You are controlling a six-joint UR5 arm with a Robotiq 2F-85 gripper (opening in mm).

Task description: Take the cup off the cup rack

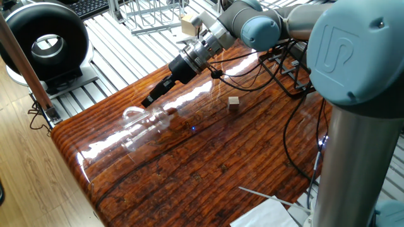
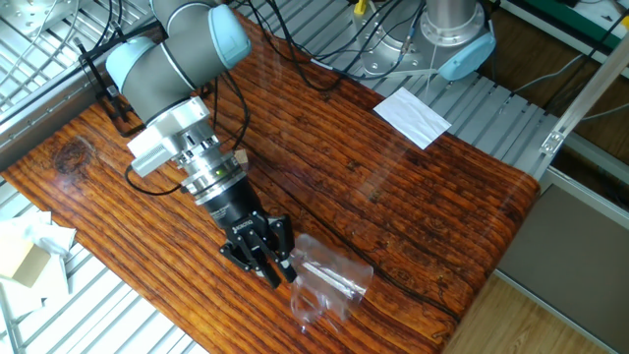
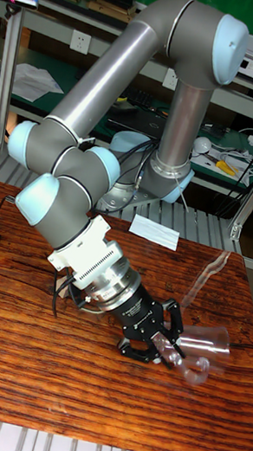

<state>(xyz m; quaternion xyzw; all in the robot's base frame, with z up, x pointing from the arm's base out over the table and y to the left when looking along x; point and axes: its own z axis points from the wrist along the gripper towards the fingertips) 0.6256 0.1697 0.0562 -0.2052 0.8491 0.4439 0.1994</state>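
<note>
Wooden boards with a dark red, glossy finish make the table (image 2: 393,206), and silver ribbed metal runs along its edges. On this table, near one corner, the cup (image 2: 329,280) lies on its side just past the tips of the gripper (image 2: 265,258). The glass is clear and looks blurred in all three views, so its exact edge is hard to follow; its handle (image 1: 130,113) can be seen in one fixed view. The cup (image 1: 144,128) is close to the gripper (image 1: 150,100) in that view, and in the tall fixed view the cup (image 3: 202,351) seems right at the black fingers (image 3: 168,325). The gripper (image 3: 163,342) has its fingers spread apart, and whether they touch the glass, I cannot tell. Behind the gripper, at the far end of the table, the black cup rack (image 2: 108,93) is partly hidden by the arm. To one side of the gripper a small wooden cube (image 1: 233,103) sits on the table, well apart from the cup. Far from the gripper, a white paper sheet (image 2: 413,116) lies near the opposite edge.
</note>
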